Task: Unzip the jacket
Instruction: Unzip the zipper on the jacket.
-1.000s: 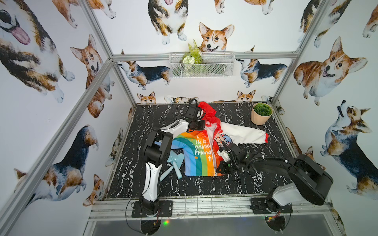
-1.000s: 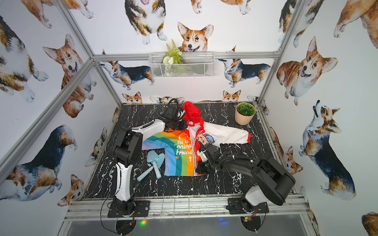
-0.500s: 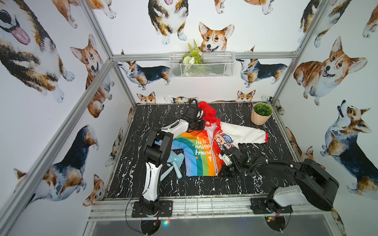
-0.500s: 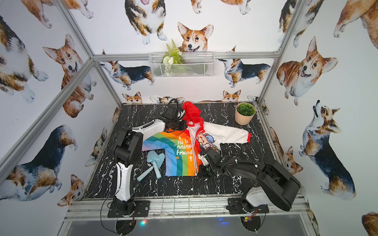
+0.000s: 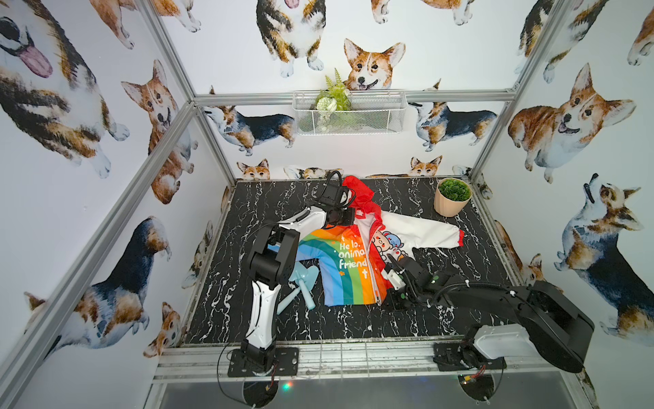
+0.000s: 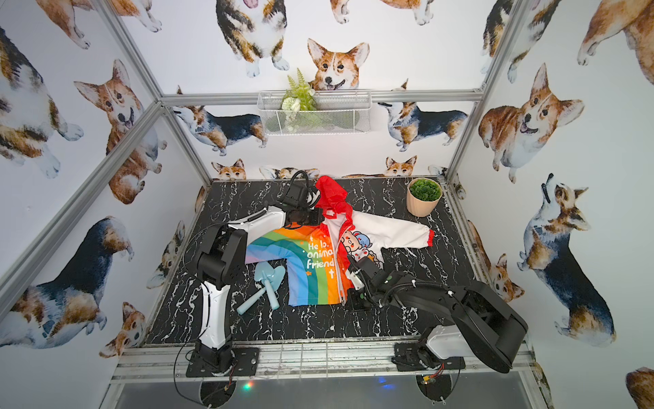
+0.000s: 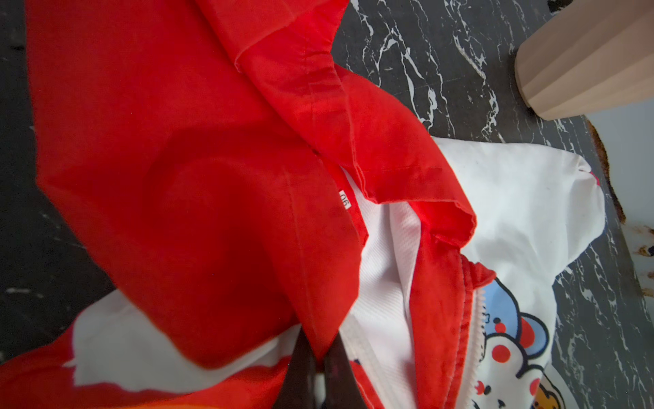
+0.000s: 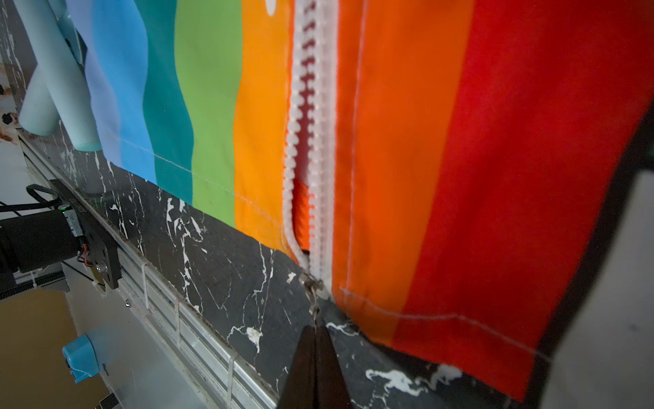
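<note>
Two claws are at work, both pressed together. The left claw (image 7: 320,357) pinches red cloth where the hood meets the collar of the jacket (image 5: 346,269). The right claw (image 8: 315,333) pinches the metal zipper pull (image 8: 313,294), which sits at the bottom end of the white zipper (image 8: 311,106), level with the hem.

Beyond the right claw, toward the hood, the two rows of teeth stand parted with orange-red cloth showing between them. The jacket lies on the black marble table (image 5: 269,198) between the claws, hood at the left claw and hem at the right one.

Behind the right claw, a strip of bare table runs from the hem edge to the metal front rail (image 8: 184,318). Bare marble also lies on the right claw's outer side.

Counted: one jacket, one zipper, and one flowerpot (image 5: 452,198) well apart from both claws, past the white sleeve. One wire basket (image 5: 350,113) hangs on the back wall. Pale blue toy shovels (image 5: 300,287), two handles showing, lie just beside the striped edge.
</note>
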Motion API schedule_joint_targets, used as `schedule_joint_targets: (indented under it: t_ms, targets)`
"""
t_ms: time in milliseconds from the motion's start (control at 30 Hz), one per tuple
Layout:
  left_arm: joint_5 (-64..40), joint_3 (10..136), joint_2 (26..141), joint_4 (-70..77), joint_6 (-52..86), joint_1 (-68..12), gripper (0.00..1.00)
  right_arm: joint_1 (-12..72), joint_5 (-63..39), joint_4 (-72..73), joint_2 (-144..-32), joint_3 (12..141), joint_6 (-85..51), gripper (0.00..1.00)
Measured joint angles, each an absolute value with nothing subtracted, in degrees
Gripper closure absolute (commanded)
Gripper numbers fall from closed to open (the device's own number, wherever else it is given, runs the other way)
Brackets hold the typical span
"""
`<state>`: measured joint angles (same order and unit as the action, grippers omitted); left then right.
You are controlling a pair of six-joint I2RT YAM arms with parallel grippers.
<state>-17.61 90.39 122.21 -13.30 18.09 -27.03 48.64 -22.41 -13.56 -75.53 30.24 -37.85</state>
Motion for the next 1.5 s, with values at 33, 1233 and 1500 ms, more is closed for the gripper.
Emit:
schedule_joint_targets:
  t_ms: [33,1233,1500]
  targets:
    - [-17.6,90.4,122.2,-13.3,18.1,-27.0,1.00,48.7,-22.5,-13.7,-75.5,30.1,-37.8,1.00]
    - [-0.3,51.8,73.3,-19.2,27.8,-38.2,0.47,24.2,0.5,-29.0,-58.7,33.4,-37.6,0.46]
    - [6.2,39.4,69.2,-28.1,38.0,-49.9,0.49,20.6,0.0,-31.4,-61.0,32.9,-37.4,0.46]
